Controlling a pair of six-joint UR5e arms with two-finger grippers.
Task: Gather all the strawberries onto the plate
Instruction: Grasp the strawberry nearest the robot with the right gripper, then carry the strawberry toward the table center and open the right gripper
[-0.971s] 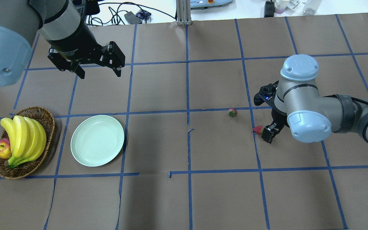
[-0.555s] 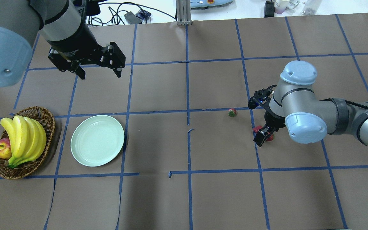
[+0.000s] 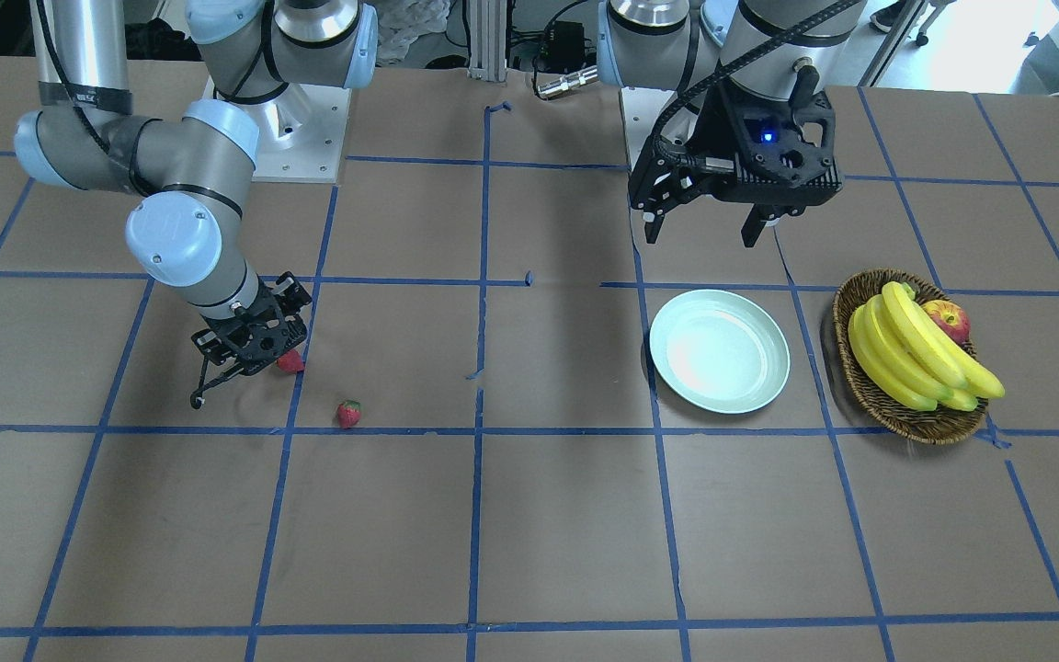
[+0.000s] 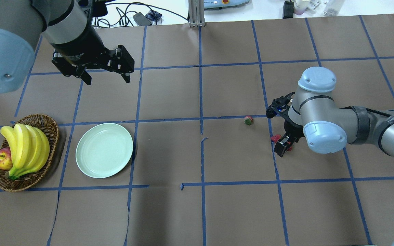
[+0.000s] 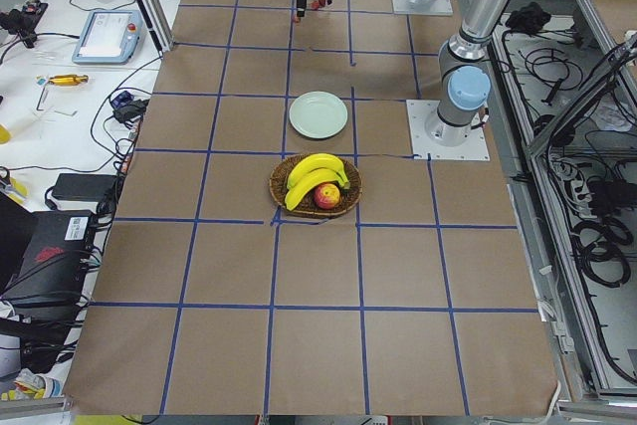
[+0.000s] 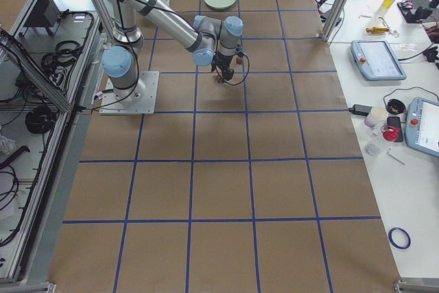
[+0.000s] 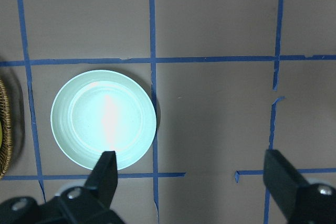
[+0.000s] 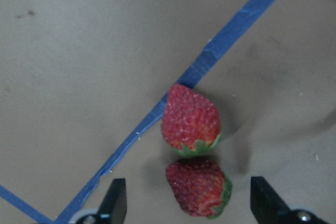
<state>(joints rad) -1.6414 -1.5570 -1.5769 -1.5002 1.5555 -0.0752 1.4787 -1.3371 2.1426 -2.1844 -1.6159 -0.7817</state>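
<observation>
Two red strawberries lie touching each other beside a blue tape line, one (image 8: pixel 191 119) above the other (image 8: pixel 198 187). My right gripper (image 8: pixel 191 203) hangs low over them, open, its fingers (image 8: pixel 118 200) on either side of the lower berry without touching it. From overhead, one of this pair (image 4: pixel 276 138) shows beside the right gripper (image 4: pixel 282 146). A third strawberry (image 4: pixel 248 120) lies alone to the left. The pale green plate (image 4: pixel 104 150) sits empty far to the left. My left gripper (image 4: pixel 107 79) hovers open beyond the plate (image 7: pixel 103 119), holding nothing.
A wicker basket (image 4: pixel 51 124) with bananas (image 4: pixel 26 147) and an apple (image 4: pixel 2 160) stands just left of the plate. Blue tape lines grid the brown table cover. Cables and devices lie past the table's far edge.
My right gripper has shifted a little to the left and turned, settling over the pair of strawberries. The left arm has not moved.
</observation>
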